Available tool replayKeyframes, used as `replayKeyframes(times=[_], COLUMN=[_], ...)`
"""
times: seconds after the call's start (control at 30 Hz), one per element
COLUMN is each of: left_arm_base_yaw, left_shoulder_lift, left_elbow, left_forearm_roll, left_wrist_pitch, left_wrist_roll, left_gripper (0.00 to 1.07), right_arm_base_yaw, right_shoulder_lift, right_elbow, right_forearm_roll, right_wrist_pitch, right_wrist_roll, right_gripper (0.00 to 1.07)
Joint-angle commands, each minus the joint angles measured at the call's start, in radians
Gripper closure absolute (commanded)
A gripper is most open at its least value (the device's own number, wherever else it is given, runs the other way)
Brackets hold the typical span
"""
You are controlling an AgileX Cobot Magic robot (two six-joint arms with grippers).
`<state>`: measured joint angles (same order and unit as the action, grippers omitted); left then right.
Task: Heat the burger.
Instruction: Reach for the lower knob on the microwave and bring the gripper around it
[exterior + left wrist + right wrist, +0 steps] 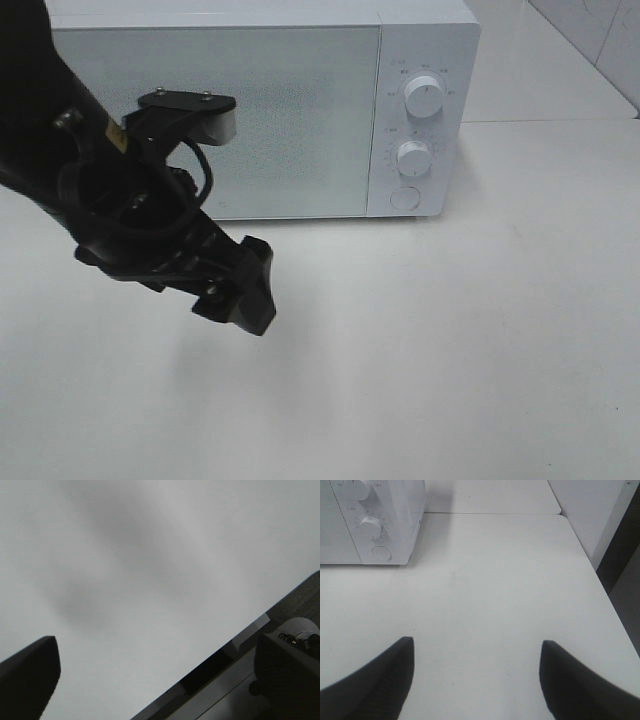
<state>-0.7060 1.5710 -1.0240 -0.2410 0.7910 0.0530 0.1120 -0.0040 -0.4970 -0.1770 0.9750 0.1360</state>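
Burger: hidden from all three views, so its place relative to the fingers cannot be told. The microwave [215, 120] stands with its door closed. The left gripper [245, 295] hangs in front of the door, fingers spread, gripping nothing. The right gripper [477, 644] is spread likewise, over the white table [450, 350], which runs from the microwave's front rightward to its edge.

A white table [485, 580] lies under and ahead of the right jaws, butted against a second table [490, 497] farther ahead. White tiles [620, 55] show beyond, to their right. Soft, even light.
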Motion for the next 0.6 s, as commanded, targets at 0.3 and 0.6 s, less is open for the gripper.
replayKeyframes(times=[0.3, 0.6], left_arm_base_yaw=[0.295, 0.526], left_shoulder_lift=[-0.082, -0.162], left_elbow=[0.001, 0.114], left_forearm_roll=[0.041, 0.099], left_wrist_pitch=[0.161, 0.272], left_wrist_roll=[0.0, 0.013], left_gripper=[0.09, 0.09], right_arm_base_yaw=[-0.005, -0.005], right_shoulder_lift=[-0.026, -0.026], right_elbow=[0.001, 0.001], right_forearm_roll=[0.0, 0.0], right_wrist_pitch=[-0.012, -0.012], right_wrist_roll=[-0.008, -0.008], right_gripper=[0.41, 0.41])
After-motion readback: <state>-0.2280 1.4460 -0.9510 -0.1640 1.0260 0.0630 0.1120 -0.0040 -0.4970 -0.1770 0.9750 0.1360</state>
